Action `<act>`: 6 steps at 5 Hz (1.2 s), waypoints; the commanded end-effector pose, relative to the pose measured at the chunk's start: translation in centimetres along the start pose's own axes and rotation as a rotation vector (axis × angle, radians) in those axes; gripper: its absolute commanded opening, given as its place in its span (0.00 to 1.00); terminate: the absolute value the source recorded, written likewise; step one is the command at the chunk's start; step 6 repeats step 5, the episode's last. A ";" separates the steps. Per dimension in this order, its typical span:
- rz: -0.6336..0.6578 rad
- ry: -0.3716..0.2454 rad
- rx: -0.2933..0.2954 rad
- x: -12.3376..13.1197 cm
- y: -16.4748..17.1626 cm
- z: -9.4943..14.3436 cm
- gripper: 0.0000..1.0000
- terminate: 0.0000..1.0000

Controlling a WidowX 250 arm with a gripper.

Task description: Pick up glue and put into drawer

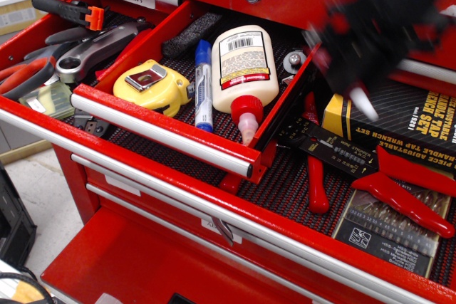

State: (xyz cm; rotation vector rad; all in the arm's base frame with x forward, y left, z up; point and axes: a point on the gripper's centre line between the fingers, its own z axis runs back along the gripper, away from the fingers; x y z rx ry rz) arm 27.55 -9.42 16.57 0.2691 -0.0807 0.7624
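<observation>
My gripper (pixel 350 62) is a motion-blurred black mass at the upper right, in the air above the right edge of the upper drawer (pixel 164 131). It is shut on the glue (pixel 362 102). Only the glue's white pointed nozzle shows clearly, pointing down and right below the gripper; a red smear of its body sits in the blur. The glue hangs above the yellow-and-black box and touches nothing. The upper drawer stands open, lined with a black mat.
In the upper drawer lie a white bottle with a red cap (pixel 241 69), a blue-capped marker (pixel 203 83) and a yellow tape measure (pixel 152 85). Below right are a wrench-set box (pixel 410 122), red-handled pliers (pixel 402 194) and a drill-bit case (pixel 385 233). Hand tools (pixel 85 51) lie at left.
</observation>
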 end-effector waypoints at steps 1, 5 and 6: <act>-0.192 -0.138 -0.051 6.0 5.7 1.4 1.00 0.00; -0.192 -0.138 -0.051 6.0 5.7 1.4 1.00 1.00; -0.192 -0.138 -0.051 6.0 5.7 1.4 1.00 1.00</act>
